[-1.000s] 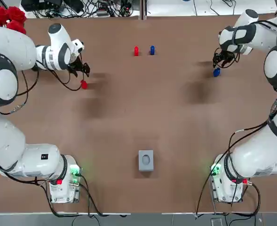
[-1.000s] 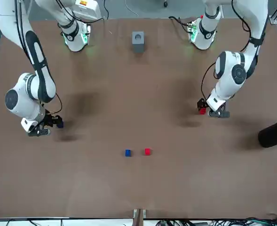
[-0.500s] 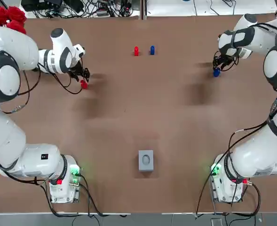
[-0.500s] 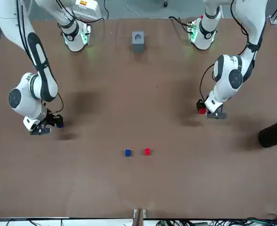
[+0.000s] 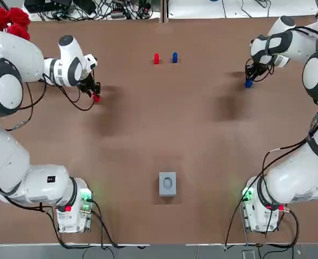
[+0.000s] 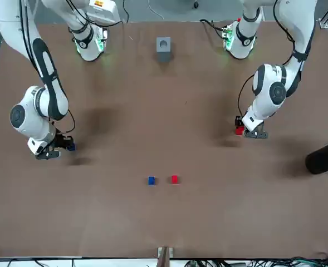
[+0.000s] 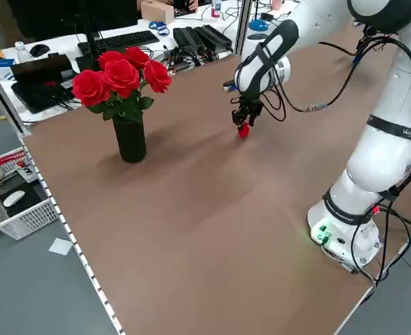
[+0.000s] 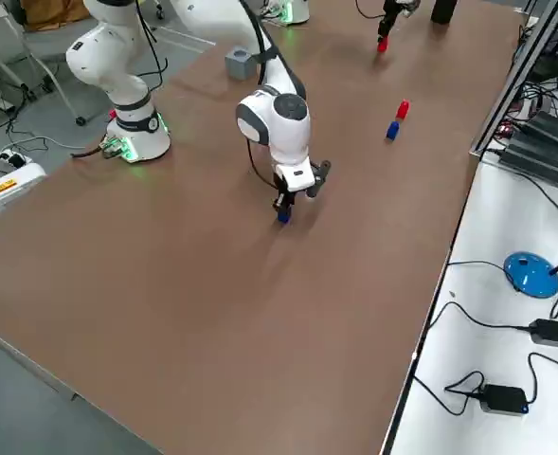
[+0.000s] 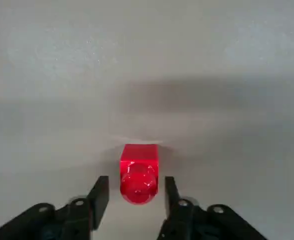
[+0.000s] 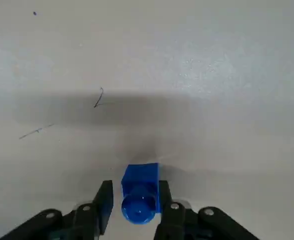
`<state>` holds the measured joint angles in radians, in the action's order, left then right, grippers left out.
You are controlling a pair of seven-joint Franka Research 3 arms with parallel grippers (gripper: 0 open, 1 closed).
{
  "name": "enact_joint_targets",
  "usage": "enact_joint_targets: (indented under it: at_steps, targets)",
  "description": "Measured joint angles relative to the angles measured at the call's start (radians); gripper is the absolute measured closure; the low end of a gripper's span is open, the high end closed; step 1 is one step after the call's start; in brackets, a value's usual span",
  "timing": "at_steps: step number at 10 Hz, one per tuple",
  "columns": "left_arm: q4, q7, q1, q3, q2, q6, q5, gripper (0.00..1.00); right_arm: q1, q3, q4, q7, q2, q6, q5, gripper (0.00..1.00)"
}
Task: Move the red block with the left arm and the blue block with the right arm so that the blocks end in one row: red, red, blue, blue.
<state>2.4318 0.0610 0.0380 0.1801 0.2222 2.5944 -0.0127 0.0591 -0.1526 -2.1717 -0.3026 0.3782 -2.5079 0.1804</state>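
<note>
Grippers: both have come down since a second ago, the left gripper (image 9: pixel 136 182) onto the red block (image 5: pixel 96 97) and the right gripper (image 10: pixel 135 187) onto the blue block (image 5: pixel 248 83); neither block has shifted.
Red block: on the table (image 5: pixel 164 129), well beyond the grey box (image 5: pixel 167 183) and far to the robot's left of it. From overhead it is partly covered by the gripper.
Blue block: on the table, well beyond the grey box and far to the robot's right of it. Only part of it shows from overhead.
Left gripper: straddles the red block with its fingers (image 9: pixel 100 192) spread. There is a clear gap on each side and nothing is grasped.
Right gripper: straddles the blue block with its fingers (image 10: pixel 106 197) parted. A slim gap shows on one side; the other finger looks flush with the block, and contact there cannot be told.
Middle pair: a second red block (image 5: pixel 156 58) and a second blue block (image 5: pixel 174 57) stand just beside each other, not touching. They are straight beyond the grey box near the far edge, with the red one toward the robot's left.
Grey box: near the robot's edge, between the two arm bases. The detail on its top is too small to make out.
Roses (image 7: pixel 121 77): in a black vase (image 7: pixel 130 139), beyond the grey box and farther to the robot's left of it than the red block. They are cut off at the corner overhead and at the edge of the front view.
Fingertips: hidden under the wrists from overhead and from the front, so only the wrist views show the spread.
</note>
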Motion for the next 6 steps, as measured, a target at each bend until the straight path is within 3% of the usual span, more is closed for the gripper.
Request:
enact_joint_targets:
  at_steps: [2, 6]
  targets:
    - [-0.001, 0.0, 0.0, 0.0, 0.0, 0.004, -0.008, 0.56, 0.0, 0.0, -0.001, 0.0, 0.0, 0.001, 0.0, 0.62]
    - [-0.01, 0.0, 0.0, 0.0, -0.001, 0.013, -0.008, 0.56, 0.0, 0.0, -0.002, -0.001, 0.0, 0.002, 0.0, 0.67]
